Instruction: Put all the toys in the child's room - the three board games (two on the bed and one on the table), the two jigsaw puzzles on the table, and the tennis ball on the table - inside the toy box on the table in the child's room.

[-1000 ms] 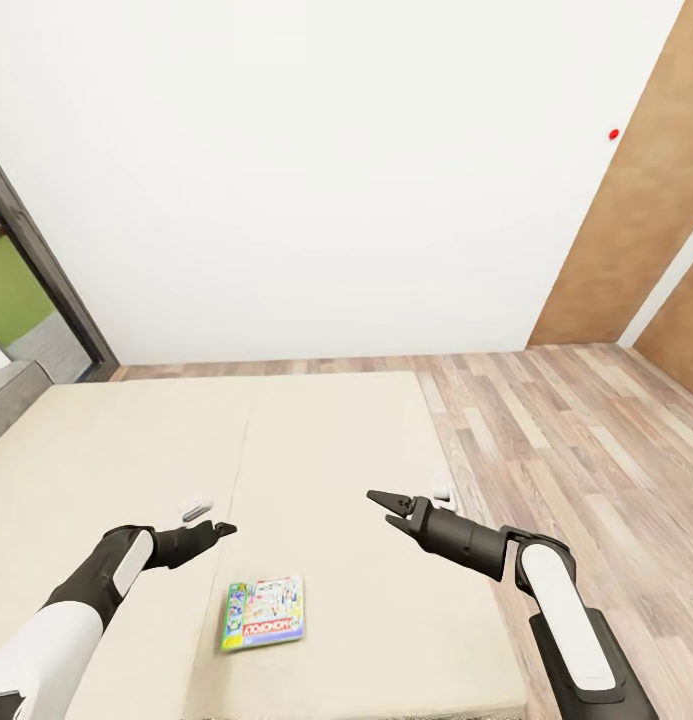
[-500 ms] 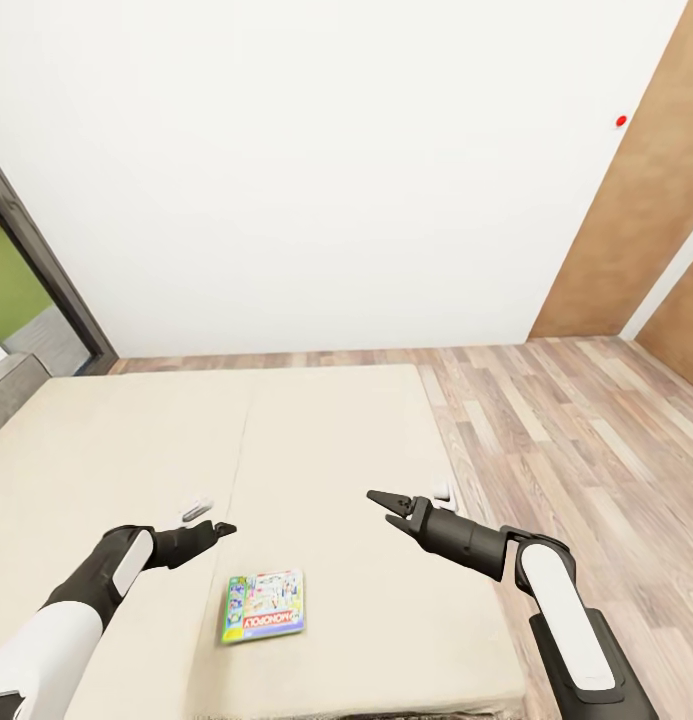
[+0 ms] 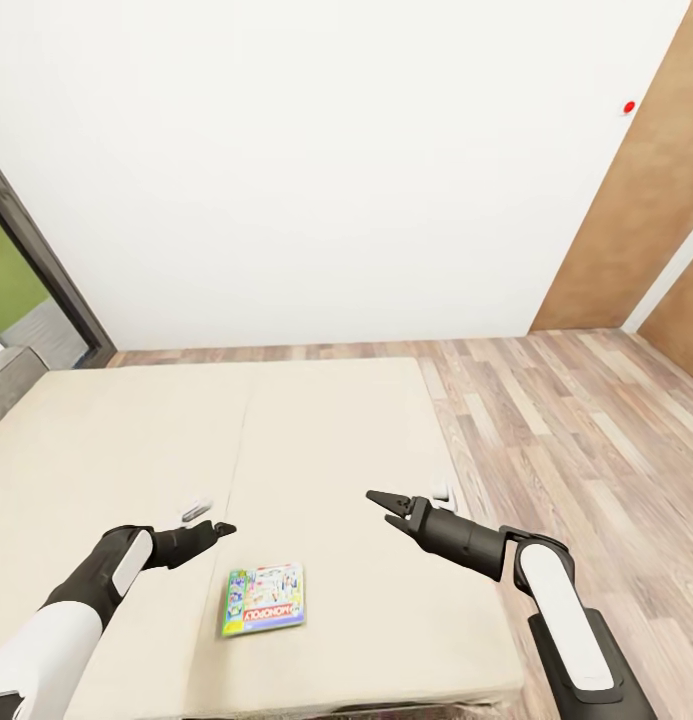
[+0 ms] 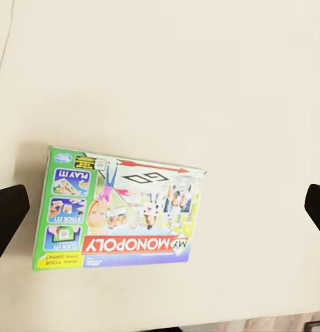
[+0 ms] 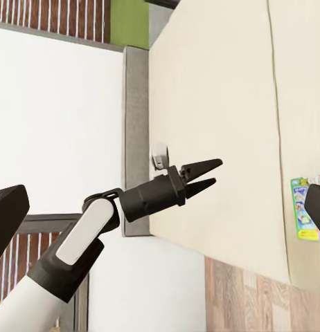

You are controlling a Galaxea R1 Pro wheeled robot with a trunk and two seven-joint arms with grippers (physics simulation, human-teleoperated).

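Observation:
One board game (image 3: 264,598), a flat box with a green edge and "Monopoly" on its cover, lies face up on the bed (image 3: 326,430) near its front edge. My left gripper (image 3: 221,528) hovers just left of and beyond it, open. In the left wrist view the board game (image 4: 118,211) lies below, between the spread dark fingertips (image 4: 7,218). My right gripper (image 3: 381,505) is open over the bed, to the right of the game and apart from it. The right wrist view takes in the left gripper (image 5: 205,174), the bed (image 5: 215,83) and a corner of the board game (image 5: 305,216).
A small white piece is part of the left gripper, and another (image 3: 442,492) is part of the right gripper. Wood-plank floor (image 3: 566,420) runs to the right of the bed. A brown door (image 3: 636,220) and a grey window frame (image 3: 36,250) flank the white wall.
The whole picture has shifted: the wall and floor line sit higher and the bed's front edge now shows, so the camera moved. Both arms hold the same pose and the board game lies still.

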